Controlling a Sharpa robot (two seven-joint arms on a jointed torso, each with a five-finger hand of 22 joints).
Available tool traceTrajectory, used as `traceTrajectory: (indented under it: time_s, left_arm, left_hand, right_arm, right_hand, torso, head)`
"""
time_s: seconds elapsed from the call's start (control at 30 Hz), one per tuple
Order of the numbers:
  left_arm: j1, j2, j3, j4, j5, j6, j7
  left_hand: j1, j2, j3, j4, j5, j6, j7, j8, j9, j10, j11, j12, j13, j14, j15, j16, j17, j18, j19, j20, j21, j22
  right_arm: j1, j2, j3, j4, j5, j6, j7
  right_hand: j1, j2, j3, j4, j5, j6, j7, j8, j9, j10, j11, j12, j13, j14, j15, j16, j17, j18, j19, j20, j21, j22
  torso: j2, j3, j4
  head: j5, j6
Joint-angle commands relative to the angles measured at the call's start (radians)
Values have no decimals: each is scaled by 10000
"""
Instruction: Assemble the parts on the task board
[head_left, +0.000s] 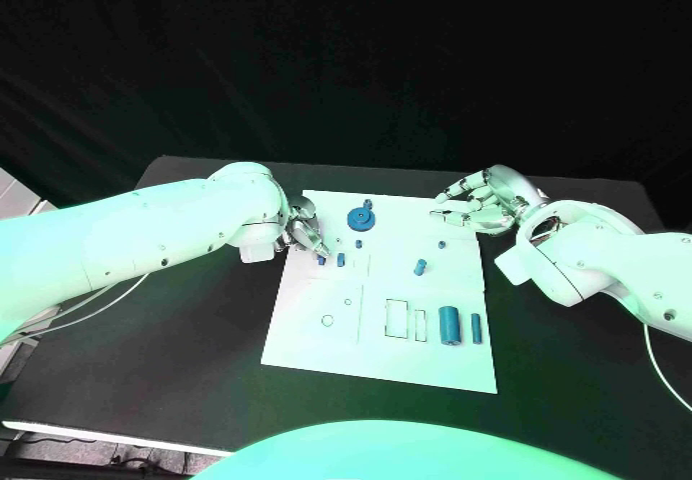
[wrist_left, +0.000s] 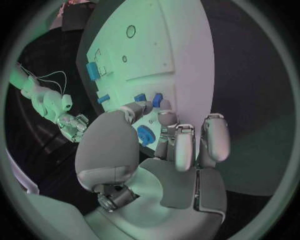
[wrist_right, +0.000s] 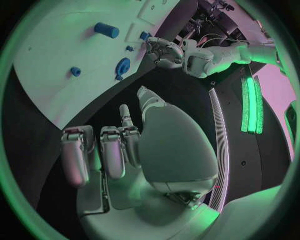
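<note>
Left hand (head_left: 304, 232) at the task board (head_left: 382, 345) near small blue parts (head_left: 340, 260) — grasp unclear. Right hand (head_left: 479, 205) curled, grasping nothing — beside the board's far corner.

No readable text, label, brand, number or sign anywhere. Task board (head_left: 378, 345) carries only outlined shapes, no lettering legible. Arms unmarked.

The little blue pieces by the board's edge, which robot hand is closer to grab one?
Probably the left hand. Its fingers are right at the small blue parts on the task board. The right hand is at the board's far corner, empty, with a small blue part near it.
</note>
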Motion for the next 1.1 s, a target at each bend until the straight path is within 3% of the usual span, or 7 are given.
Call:
traceTrajectory:
  time_s: [0.03,0.57,0.73,0.77,0.87,0.9,1.1]
  left_arm:
    - [-27,-29,-6,6,417,-99,-19]
    - [-29,-177,44,48,572,-944,62]
    - [-30,-330,152,172,886,-1693,889]
    - [-29,-367,168,214,1089,-1981,1297]
    - [-30,-452,197,374,1659,-2898,2572]
    - [-30,-471,202,438,1806,-3229,2990]
    - [-40,-450,204,682,1759,-4722,5034]
  left_hand:
    - [-84,-28,-728,465,-140,-145,115,-107,-9,-311,67,-217,-302,683,97,-74,1489,65,-162,14,-115,-136]
    - [340,1007,-3850,766,-2182,-324,182,-118,-103,-649,143,-113,-589,642,168,-90,1425,114,-281,97,-273,-292]
    - [433,1208,-4203,770,-2288,-371,195,-94,-106,-756,154,-181,-764,588,176,-164,1276,150,-400,105,-360,-435]
    - [568,1392,-4297,765,-2278,-799,357,-209,-159,-1727,298,-1109,-2019,118,297,-767,197,376,-1263,151,-967,-1428]
    - [1145,1589,-4279,746,-2109,-1505,685,-197,-281,-2480,607,-1324,-2241,-736,574,-1746,-1332,705,-2619,390,-2130,-2999]
    - [1816,1581,-4042,717,-2059,-2011,881,-311,-397,-3213,804,-1692,-2457,-1925,752,-3006,-3111,1062,-4274,523,-3531,-4845]
    - [4021,991,-2266,703,-2086,-2832,1383,-337,-1307,-4560,1329,-3144,-4105,-4450,1261,-5771,-6216,1140,-4886,1057,-5679,-6270]
  right_arm:
    - [-9,-3,1,2,-90,25,121]
    - [-31,-15,1,-2,-86,-1,136]
    - [-40,-19,1,-4,-74,-28,160]
    - [-42,-20,1,-4,-78,-36,168]
    - [-44,-27,1,-8,-85,-56,191]
    - [-45,-31,1,-12,-84,-61,199]
    - [-47,-51,0,-27,-36,-79,239]
  right_hand:
    - [-78,-14,74,4,55,-80,-16,56,-16,344,-51,-50,1935,1011,-63,-35,2354,-29,826,-101,-44,2353]
    - [-78,-14,74,4,55,-80,-16,56,-16,344,-51,-50,1935,1011,-63,-35,2354,-29,826,-101,-44,2353]
    - [-78,-14,74,4,55,-80,-16,56,-16,344,-51,-50,1935,1011,-63,-35,2354,-29,826,-101,-44,2353]
    - [-78,-14,74,4,55,-80,-16,56,-16,344,-51,-50,1935,1011,-63,-35,2354,-29,826,-101,-44,2353]
    - [-101,-18,73,13,57,-97,-13,56,-20,340,-48,-55,1931,1010,-61,-37,2349,-26,820,-101,-57,2345]
    - [-101,-18,73,13,57,-97,-13,56,-20,340,-48,-55,1931,1010,-61,-37,2349,-26,820,-101,-57,2345]
    - [-102,-18,76,11,61,-99,-13,58,-21,312,-48,-87,1904,1006,-61,-44,2331,-14,797,-101,-103,2316]
  torso:
    - [1,1,-4]
    - [3,8,-15]
    - [1,15,-14]
    - [-2,18,-13]
    - [0,17,-12]
    - [6,15,-16]
    - [16,13,-21]
  head:
    - [-6,23]
    - [-33,79]
    - [-80,136]
    - [-104,155]
    - [-149,187]
    - [-170,208]
    - [-207,291]
